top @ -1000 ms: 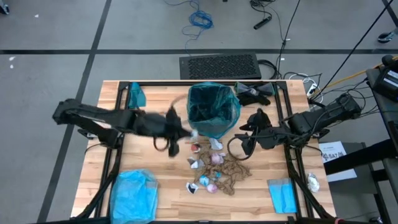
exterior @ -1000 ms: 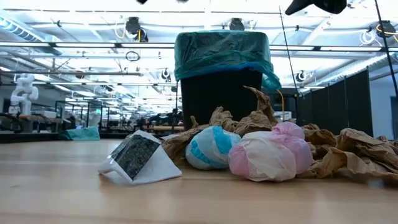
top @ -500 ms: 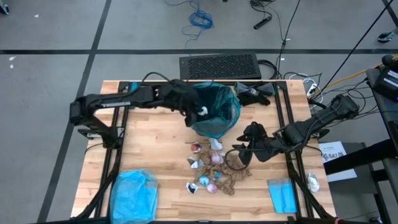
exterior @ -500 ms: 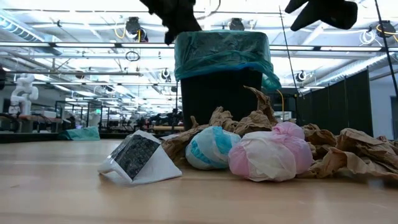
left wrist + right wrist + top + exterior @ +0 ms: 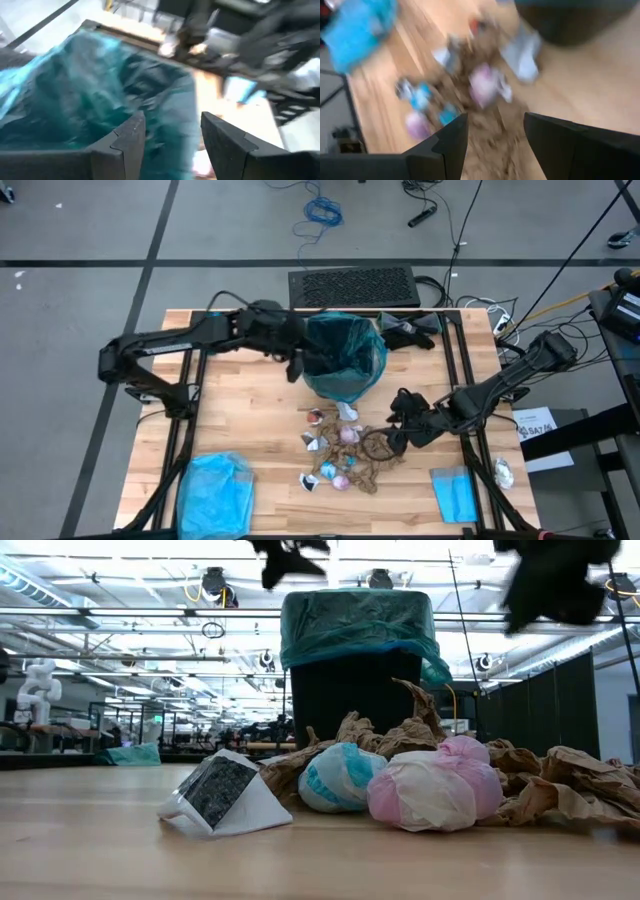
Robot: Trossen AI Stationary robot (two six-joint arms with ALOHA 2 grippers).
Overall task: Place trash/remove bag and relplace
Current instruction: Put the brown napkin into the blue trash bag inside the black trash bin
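Observation:
A small black bin (image 5: pixel 350 690) stands at the table's far middle. The dark teal bag (image 5: pixel 343 355) lines it and is folded over its rim (image 5: pixel 355 625). The trash (image 5: pixel 350 455) lies in a pile in front of the bin: brown netting paper plus white, pink and pale blue wrappers (image 5: pixel 430 785). My left gripper (image 5: pixel 295 365) hangs open at the bin's left rim, looking over the bag (image 5: pixel 75 90), with nothing between its fingers. My right gripper (image 5: pixel 392 435) hovers open above the pile's right side (image 5: pixel 480 85), touching nothing.
A pale sky-blue plastic bag (image 5: pixel 213 490) lies at the near left corner. A folded teal piece (image 5: pixel 220 332) lies at the far left and a blue packet (image 5: pixel 455 492) at the near right. Dark objects (image 5: pixel 410 330) sit right of the bin.
My left gripper has swung from the table's middle toward the far edge, up to the bin's left rim, and has opened. A white scrap seen at its fingertips half a second ago no longer shows. My right gripper has come down toward the trash pile.

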